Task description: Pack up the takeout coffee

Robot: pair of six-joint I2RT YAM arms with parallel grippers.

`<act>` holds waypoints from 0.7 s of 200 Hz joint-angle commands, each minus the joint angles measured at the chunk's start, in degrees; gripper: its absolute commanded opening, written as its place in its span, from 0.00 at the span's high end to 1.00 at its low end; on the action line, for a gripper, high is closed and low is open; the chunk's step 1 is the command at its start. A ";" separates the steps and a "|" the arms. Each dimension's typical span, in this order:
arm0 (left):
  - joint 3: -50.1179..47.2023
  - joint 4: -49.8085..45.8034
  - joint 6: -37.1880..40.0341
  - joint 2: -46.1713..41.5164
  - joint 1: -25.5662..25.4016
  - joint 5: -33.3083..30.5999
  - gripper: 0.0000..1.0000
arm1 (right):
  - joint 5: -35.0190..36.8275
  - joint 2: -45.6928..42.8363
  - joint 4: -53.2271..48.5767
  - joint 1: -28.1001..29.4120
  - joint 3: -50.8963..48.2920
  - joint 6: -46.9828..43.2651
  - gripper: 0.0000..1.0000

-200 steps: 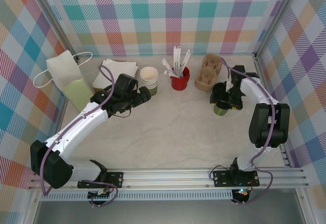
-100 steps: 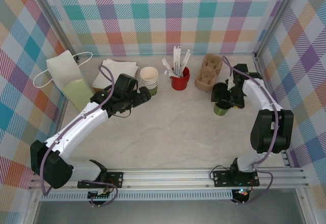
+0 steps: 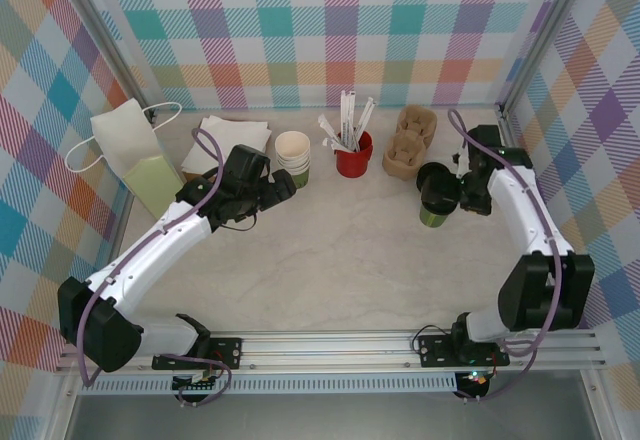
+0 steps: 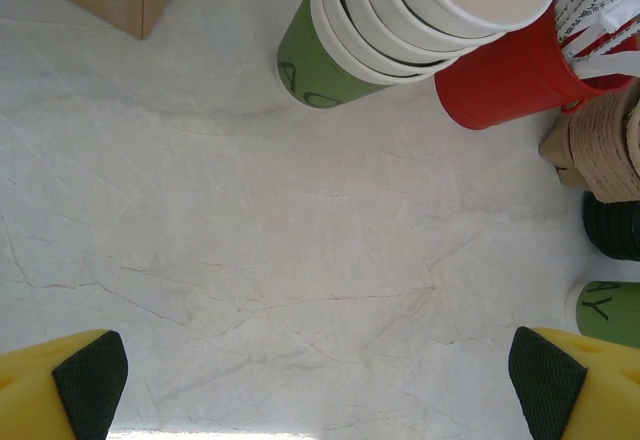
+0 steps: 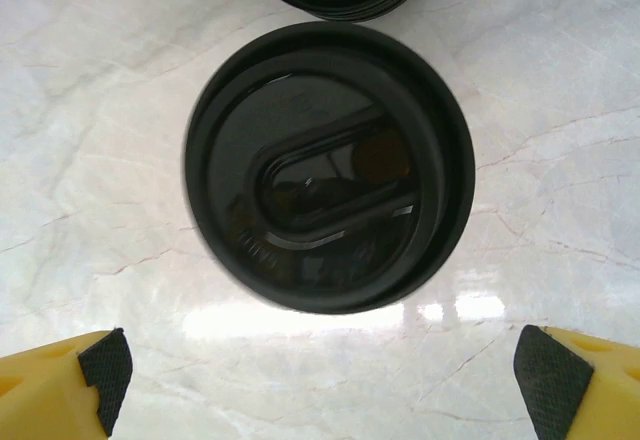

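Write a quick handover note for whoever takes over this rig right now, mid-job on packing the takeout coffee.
Left gripper: open, empty, above the bare table near the cup stack.
Right gripper: open, empty, pointing down at the takeout coffee, not touching it.
The takeout coffee stands upright on the table, lid on, beside the cardboard carrier.
Done: nothing packed. Left: grip the coffee and pack it.

A robot test cell dressed as a coffee counter: plaid walls [image 3: 340,30] on aluminium posts [image 3: 98,35], a marble-look table [image 3: 340,260], two arms [image 3: 160,247] bolted to a near rail [image 3: 330,345], with a paper bag [image 3: 130,140], cups [image 3: 293,150] and stirrers [image 3: 350,115] at the far side
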 commanded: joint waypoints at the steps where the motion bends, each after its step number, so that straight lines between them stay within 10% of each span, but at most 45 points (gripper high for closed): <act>1: -0.13 -0.53 0.75 -1.44 0.61 -0.60 0.00 | -5.39 -4.11 -3.19 0.05 0.39 1.10 0.00; 140: 3.91 -6.40 5.38 -4.60 0.61 -2.75 0.00 | -22.77 -18.99 4.77 8.69 -9.13 8.86 0.00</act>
